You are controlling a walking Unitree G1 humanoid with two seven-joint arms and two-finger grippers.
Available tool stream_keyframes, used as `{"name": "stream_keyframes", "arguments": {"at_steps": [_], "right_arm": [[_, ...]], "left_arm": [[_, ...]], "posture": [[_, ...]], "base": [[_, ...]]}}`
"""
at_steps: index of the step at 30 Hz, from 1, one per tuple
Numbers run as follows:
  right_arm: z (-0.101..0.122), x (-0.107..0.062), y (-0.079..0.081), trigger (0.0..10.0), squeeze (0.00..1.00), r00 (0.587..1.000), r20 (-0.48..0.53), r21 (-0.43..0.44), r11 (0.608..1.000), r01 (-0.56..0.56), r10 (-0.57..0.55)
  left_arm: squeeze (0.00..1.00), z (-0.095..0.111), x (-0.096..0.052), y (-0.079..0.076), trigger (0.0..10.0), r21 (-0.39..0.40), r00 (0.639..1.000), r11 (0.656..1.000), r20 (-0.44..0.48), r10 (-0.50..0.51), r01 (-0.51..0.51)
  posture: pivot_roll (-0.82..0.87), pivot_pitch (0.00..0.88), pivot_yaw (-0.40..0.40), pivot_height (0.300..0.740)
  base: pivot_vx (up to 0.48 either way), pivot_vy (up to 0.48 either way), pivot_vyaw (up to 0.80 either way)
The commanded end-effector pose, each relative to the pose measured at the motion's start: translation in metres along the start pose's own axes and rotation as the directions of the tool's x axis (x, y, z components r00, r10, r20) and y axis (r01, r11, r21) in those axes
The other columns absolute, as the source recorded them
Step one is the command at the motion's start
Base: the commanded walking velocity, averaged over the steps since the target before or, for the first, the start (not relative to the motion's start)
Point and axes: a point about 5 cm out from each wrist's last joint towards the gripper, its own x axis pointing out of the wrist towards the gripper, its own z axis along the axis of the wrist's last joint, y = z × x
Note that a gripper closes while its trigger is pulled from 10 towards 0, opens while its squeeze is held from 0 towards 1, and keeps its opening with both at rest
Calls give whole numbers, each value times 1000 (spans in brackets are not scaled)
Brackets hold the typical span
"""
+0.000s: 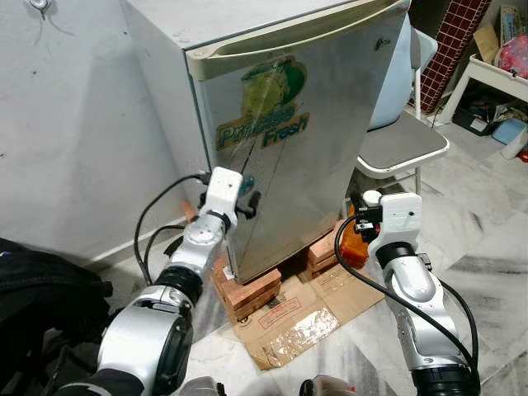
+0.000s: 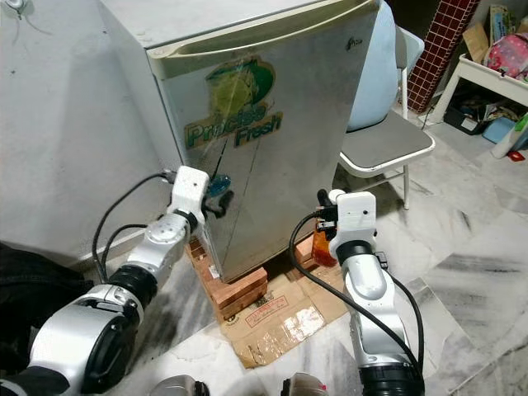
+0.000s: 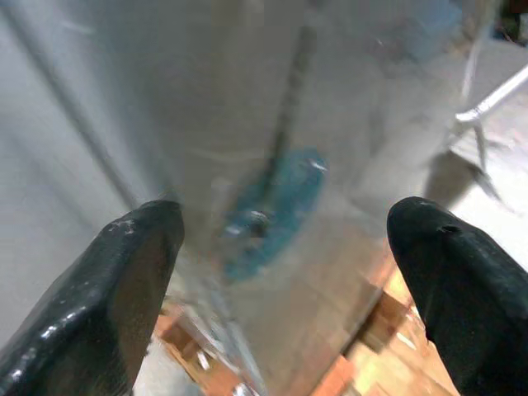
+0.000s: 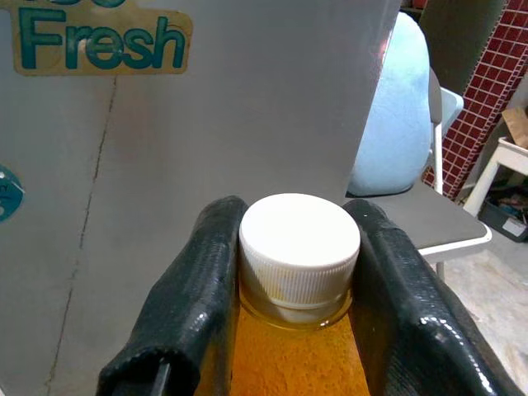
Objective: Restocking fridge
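Left hand (image 3: 280,272): fingers spread wide, close against the closed fridge (image 1: 289,140) door, facing a blurred blue sticker (image 3: 276,210), possibly round. Door label (image 1: 262,124) reads "Fresh"; the word above is scuffed. Right hand (image 4: 297,280): clamped around an orange-filled bottle (image 4: 299,247), white ribbed cap, low beside the fridge's right corner.

- A lived-in home: small fridge (image 1: 289,124) propped on bricks (image 1: 247,290) over marble floor (image 1: 487,223).
- White chair (image 1: 404,148) and cluttered shelf (image 1: 495,78) nearby.
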Motion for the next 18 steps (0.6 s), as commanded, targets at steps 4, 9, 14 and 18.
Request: {"name": "stream_keyframes", "arguments": {"at_steps": [4,9,14,18], "right_arm": [[6,1,-2,10000,0,999,36,6,1000,13,-13],[8,-1,-5,10000,0,999,38,8,1000,15,-15],[7,-3,-9,10000,0,999,32,4,1000,9,-9],[13,-6,-11,10000,0,999,39,14,1000,-14,13]], "left_arm": [[0,-12,-9,17,10000,-9,998,998,16,62,-62],[0,-35,-36,44,10000,-28,987,988,63,151,-149],[0,-46,-59,80,10000,-57,959,962,82,270,-266],[0,-39,-59,104,10000,-51,937,940,81,339,-336]], "posture": [[-103,0,35,740],[-95,0,24,740],[-86,0,12,740],[-119,27,-18,740]], "base": [[0,0,0],[0,0,0],[0,0,0],[0,0,0]]}}
